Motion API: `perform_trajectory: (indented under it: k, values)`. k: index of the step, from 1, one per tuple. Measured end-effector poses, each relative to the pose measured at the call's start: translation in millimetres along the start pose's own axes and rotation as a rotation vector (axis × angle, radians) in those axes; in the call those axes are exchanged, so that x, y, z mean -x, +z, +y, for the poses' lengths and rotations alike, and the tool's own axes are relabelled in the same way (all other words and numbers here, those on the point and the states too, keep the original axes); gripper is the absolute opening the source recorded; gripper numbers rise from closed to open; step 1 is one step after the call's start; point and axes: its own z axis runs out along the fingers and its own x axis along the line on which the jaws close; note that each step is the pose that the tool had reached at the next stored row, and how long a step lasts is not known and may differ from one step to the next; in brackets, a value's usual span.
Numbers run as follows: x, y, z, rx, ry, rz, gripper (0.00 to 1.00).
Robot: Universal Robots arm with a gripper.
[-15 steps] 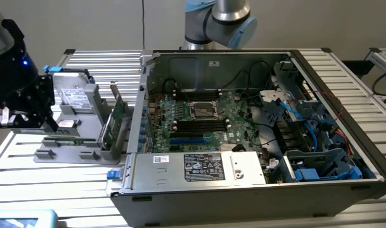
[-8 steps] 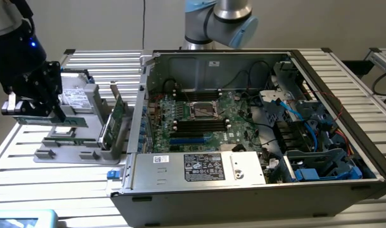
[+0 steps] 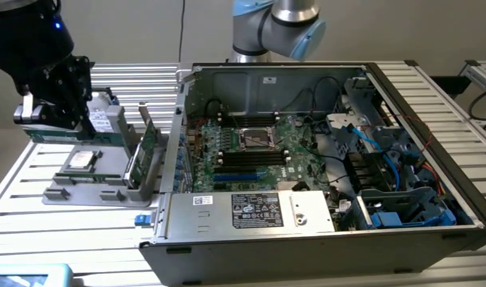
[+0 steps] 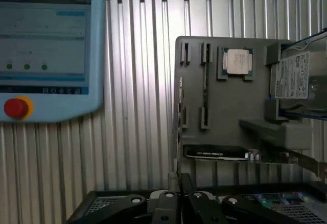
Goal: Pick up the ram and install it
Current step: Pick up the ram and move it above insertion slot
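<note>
Two rams (image 3: pixel 75 138), and I read one as pinched in the gripper (image 3: pixel 55 124). It is the long green strip under the black fingers in the upper left of the exterior frame, lying level above the tray (image 3: pixel 83 197). On the wrist view the gripper (image 4: pixel 176 201) has its jaws pressed nearly together, and the ram (image 4: pixel 179 127) runs out from between them as a thin edge-on line. It is lifted and not yet anywhere near the case (image 3: pixel 323 239).

Risks, my call:
- The pinch is on a thin board, so any knock could make it slip or twist.
- The drive (image 3: pixel 104 119) stands just beside the ram and the card (image 3: pixel 147 149) is close on the exterior view's right. Either could clip the stick if I move sideways while it is low.
- The case wall sits between the tray and the slots (image 3: pixel 251 156), so a low pass would catch the ram on it.
- Loose cables hang near the board (image 3: pixel 287 170), and one could foul the stick.
- If the ram is tilted in the grip it won't seat, and pushing would stress the slot.

Containers:
- The grey tray at mid left of the exterior frame holds the CPU (image 3: pixel 83 159), the other ram, the upright drive and the upright card.
- The wrist view shows the same tray (image 4: pixel 230 111) with the CPU (image 4: pixel 237 61), the drive (image 4: pixel 294 75), the card (image 4: pixel 214 153) edge-on, and the other ram (image 4: pixel 205 81), also edge-on.
- The open case holds the board, the black slots near its centre, blue cables and a labelled metal box along the front.

The pendant (image 4: pixel 46 50) lies on the slatted table (image 3: pixel 67 239).
</note>
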Motion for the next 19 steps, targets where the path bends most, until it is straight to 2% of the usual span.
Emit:
perform_trajectory:
  k: [5,19]
  values:
    - [0.7,-10.5,-20.3,0.0001,0.000,0.0000,0.13]
    - [4.3,-16.2,-79.5,0.0000,0.000,0.0001,0.13]
